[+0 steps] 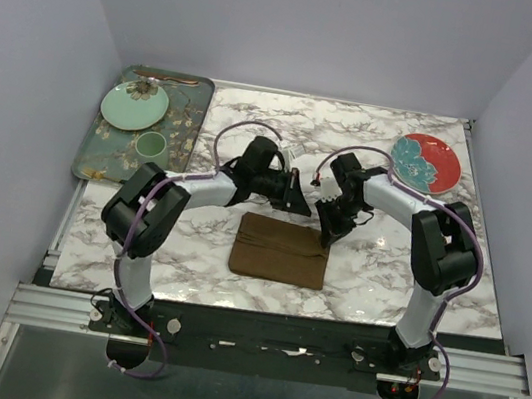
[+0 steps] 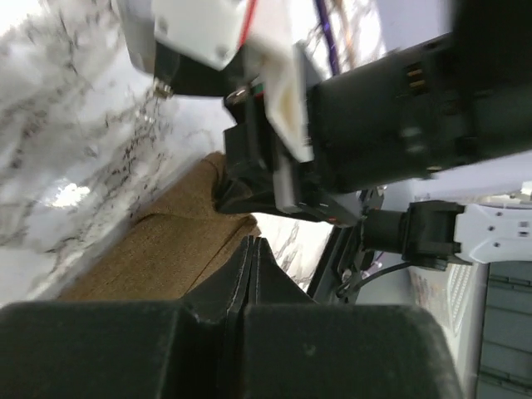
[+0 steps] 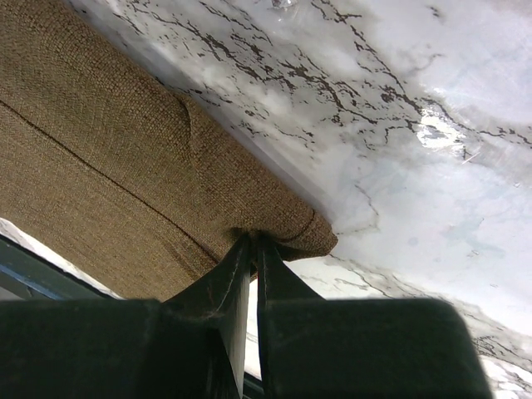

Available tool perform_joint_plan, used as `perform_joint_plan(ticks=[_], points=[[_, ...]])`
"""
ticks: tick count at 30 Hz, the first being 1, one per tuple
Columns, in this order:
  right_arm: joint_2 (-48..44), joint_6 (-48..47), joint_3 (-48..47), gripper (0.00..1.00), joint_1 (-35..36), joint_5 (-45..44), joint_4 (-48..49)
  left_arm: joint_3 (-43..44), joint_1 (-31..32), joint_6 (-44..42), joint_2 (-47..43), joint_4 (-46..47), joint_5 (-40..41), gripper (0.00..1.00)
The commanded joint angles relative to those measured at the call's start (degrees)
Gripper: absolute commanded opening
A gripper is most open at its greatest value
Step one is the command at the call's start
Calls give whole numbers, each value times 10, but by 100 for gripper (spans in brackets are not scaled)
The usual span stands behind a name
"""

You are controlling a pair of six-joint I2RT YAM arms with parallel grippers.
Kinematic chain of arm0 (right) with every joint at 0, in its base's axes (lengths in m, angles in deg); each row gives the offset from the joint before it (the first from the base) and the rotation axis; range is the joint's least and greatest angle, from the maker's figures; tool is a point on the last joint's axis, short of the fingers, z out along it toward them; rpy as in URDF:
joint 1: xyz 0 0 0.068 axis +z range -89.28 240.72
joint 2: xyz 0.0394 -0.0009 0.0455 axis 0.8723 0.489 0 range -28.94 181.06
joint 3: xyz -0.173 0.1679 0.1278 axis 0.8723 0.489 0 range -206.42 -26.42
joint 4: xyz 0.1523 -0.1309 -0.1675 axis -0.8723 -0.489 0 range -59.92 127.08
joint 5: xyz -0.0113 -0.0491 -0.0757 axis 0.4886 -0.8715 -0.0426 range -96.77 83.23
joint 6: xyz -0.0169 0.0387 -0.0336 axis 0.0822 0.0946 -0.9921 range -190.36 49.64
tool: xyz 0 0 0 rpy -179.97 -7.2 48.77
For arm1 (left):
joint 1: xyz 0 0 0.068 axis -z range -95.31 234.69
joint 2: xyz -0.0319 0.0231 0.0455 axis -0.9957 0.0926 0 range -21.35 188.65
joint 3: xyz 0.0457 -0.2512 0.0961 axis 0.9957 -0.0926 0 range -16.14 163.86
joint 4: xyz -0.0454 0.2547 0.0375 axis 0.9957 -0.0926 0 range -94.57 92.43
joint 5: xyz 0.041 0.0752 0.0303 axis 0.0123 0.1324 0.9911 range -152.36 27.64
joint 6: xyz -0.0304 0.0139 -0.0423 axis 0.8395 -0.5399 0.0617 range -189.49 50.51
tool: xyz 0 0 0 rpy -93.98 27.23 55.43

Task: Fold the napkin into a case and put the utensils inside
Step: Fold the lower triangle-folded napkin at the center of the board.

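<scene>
The brown napkin [image 1: 280,250] lies folded into a flat rectangle at the table's middle. It also shows in the left wrist view [image 2: 158,249] and the right wrist view [image 3: 125,166]. My right gripper [image 1: 325,237] is shut on the napkin's far right corner [image 3: 283,229], with cloth bunched at its fingertips. My left gripper [image 1: 296,206] is shut with nothing between its jaws [image 2: 252,243], just above the napkin's far edge. A thin copper-brown utensil [image 1: 167,76] lies along the far edge of the tray. The blue-handled utensil is out of view.
A dark green floral tray [image 1: 187,136] at the far left holds a pale green plate [image 1: 134,105] and a small green cup [image 1: 150,147]. A red plate with a teal flower [image 1: 426,163] sits at the far right. The table is white marble.
</scene>
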Motion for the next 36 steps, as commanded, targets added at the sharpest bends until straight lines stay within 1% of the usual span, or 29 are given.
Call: perform_joint_plan(ticks=[1, 9, 16, 21, 23, 27, 30, 36], points=[[-10, -19, 15, 16, 2, -36, 28, 12, 34, 5, 53, -62, 51, 0], [-21, -32, 18, 16, 2, -33, 32, 21, 52, 29, 78, -41, 64, 0], [-21, -35, 21, 17, 3, -34, 31, 21, 59, 77, 98, -1, 84, 1], [-29, -28, 22, 16, 3, -33, 30, 22, 65, 110, 116, 7, 111, 0], [-35, -23, 22, 16, 2, -31, 31, 17, 65, 118, 125, 9, 123, 0], [-43, -13, 15, 14, 2, -29, 14, -20, 58, 141, 134, 22, 143, 0], [-57, -2, 16, 13, 2, -11, 0, -33, 57, 144, 139, 25, 152, 0], [-44, 23, 40, 12, 2, 17, -13, -34, 53, 142, 143, 19, 160, 0]])
